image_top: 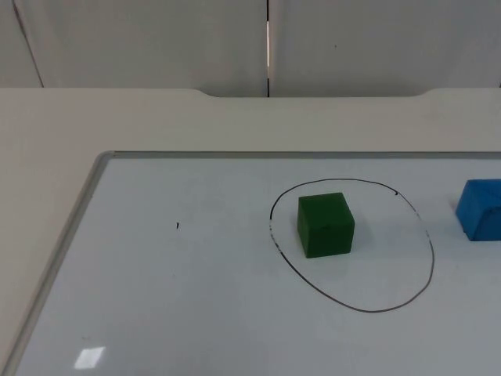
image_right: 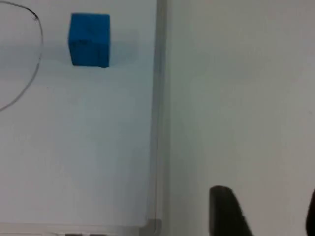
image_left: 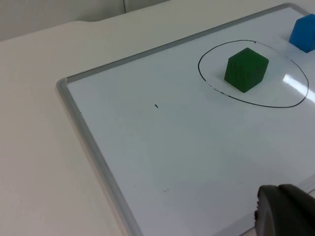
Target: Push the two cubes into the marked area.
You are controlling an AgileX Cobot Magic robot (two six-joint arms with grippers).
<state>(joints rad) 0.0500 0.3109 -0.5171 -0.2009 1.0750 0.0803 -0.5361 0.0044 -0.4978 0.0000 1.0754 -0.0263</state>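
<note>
A green cube (image_top: 325, 225) (image_left: 246, 69) stands inside the black hand-drawn oval (image_top: 423, 227) (image_left: 211, 84) on the whiteboard. Outside the oval, to its right, sits a blue cube (image_top: 481, 208) (image_left: 305, 32) (image_right: 89, 39), a short way in from the board's right frame. My right gripper (image_right: 268, 211) is open over the bare table beyond that frame, well apart from the blue cube, with nothing between its fingers. My left gripper (image_left: 287, 211) hovers in front of the board's near edge, far from the green cube.
The whiteboard (image_top: 196, 298) lies flat on the cream table (image_top: 47, 157), with a raised grey frame (image_top: 74, 215) (image_right: 158, 98) around it. A small black mark (image_top: 177, 226) sits left of the oval. The grey partition wall (image_top: 156, 39) closes the back.
</note>
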